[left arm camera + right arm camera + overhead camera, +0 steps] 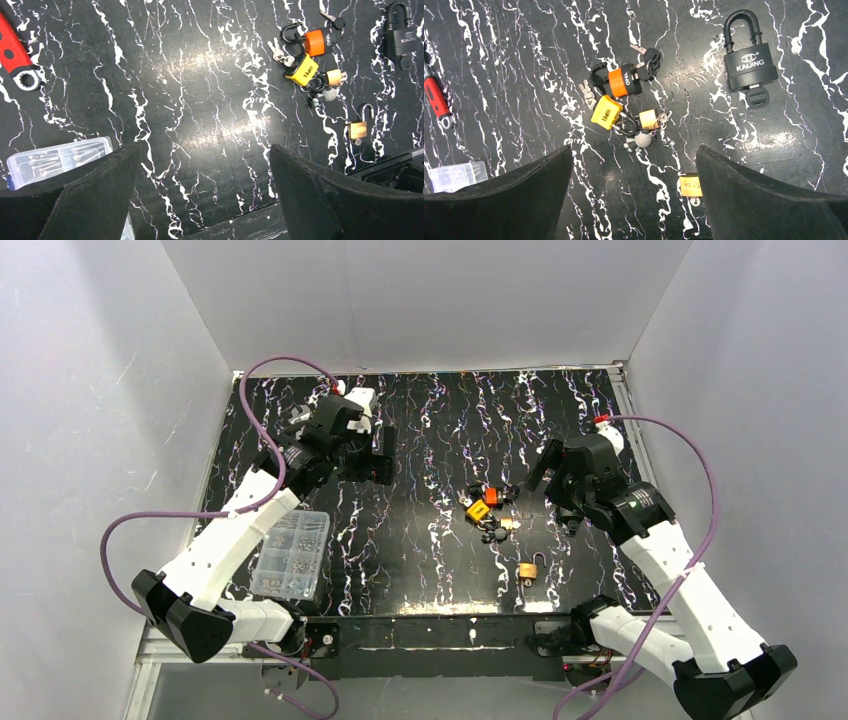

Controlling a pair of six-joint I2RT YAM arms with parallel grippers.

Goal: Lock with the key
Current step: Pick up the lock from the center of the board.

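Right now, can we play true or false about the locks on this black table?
The big black padlock has a key in its bottom. True.
The right gripper holds the orange-cased padlock. False: the gripper is open and empty; that padlock lies on the table.
The small brass padlock has its shackle swung open. True.
The clear plastic screw box sits beside the right arm. False: it sits beside the left arm.

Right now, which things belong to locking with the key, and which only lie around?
For the job: black padlock with its key, orange padlock, yellow padlock, small brass padlock, lone brass padlock, loose keys.
Lying about: red wrench, clear screw box.
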